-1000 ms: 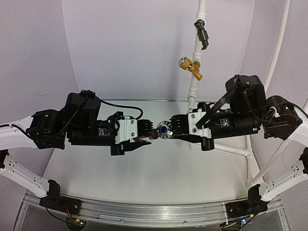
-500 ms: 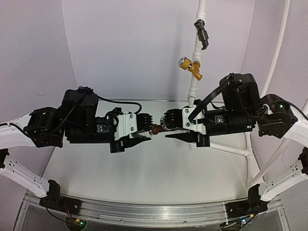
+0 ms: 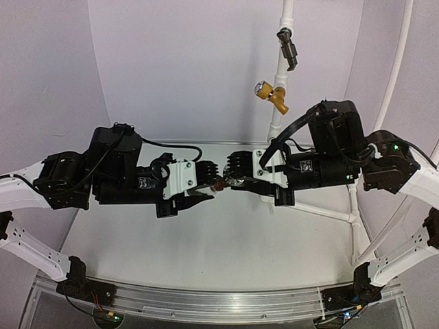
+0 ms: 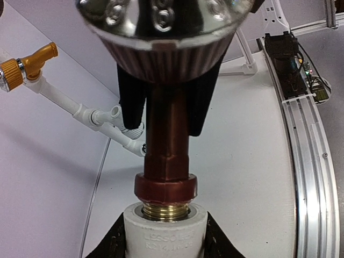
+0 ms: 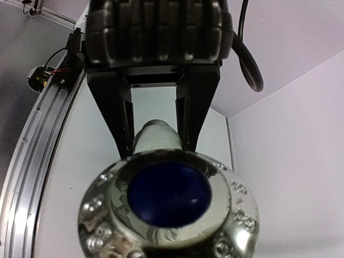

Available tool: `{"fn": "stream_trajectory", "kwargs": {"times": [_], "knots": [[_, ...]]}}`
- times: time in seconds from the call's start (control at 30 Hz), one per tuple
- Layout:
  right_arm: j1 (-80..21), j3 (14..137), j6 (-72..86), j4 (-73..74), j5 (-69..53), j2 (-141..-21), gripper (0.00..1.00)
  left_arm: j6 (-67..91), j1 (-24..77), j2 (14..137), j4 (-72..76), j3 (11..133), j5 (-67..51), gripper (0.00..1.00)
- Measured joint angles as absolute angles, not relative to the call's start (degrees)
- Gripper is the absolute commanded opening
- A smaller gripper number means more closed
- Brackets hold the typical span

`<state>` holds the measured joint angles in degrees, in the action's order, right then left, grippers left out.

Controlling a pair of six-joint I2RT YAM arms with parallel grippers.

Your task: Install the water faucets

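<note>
Left wrist: white fitting [image 4: 165,236] embossed "LESSO"

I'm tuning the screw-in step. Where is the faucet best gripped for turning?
Grip the faucet by the ribbed rim of its round knob, end-on from the knob side: the left gripper holds the white fitting at the threaded end, and the ribs should resist slipping.

Free room over table [image 3: 206,253]; pipework [image 3: 276,125] rear-right.

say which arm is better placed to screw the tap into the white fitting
Probably right: the right claw is closed around the small reddish-brown metal tap behind its round blue-centred knob, in line with it; the left claw just holds the white plastic elbow fitting.
</note>
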<state>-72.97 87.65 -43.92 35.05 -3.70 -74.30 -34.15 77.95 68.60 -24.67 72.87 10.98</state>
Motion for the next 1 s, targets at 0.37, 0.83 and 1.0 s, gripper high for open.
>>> {"fn": "stream_trajectory", "kwargs": {"times": [0.37,0.83,1.0], "knots": [[-69.75,88.66,-36.29,34.31,-8.42,-74.07,0.0,-59.86,83.71,66.18,3.33,59.48,28.73,0.33],[-69.47,77.54,-52.01,23.46,-4.86,-64.47,0.0,-42.31,84.94,58.2,-6.53,63.28,28.36,1.0],[-69.45,73.62,-62.28,17.64,-6.02,-59.99,0.0,-23.31,81.98,53.61,-13.9,66.34,22.62,1.0]]}}
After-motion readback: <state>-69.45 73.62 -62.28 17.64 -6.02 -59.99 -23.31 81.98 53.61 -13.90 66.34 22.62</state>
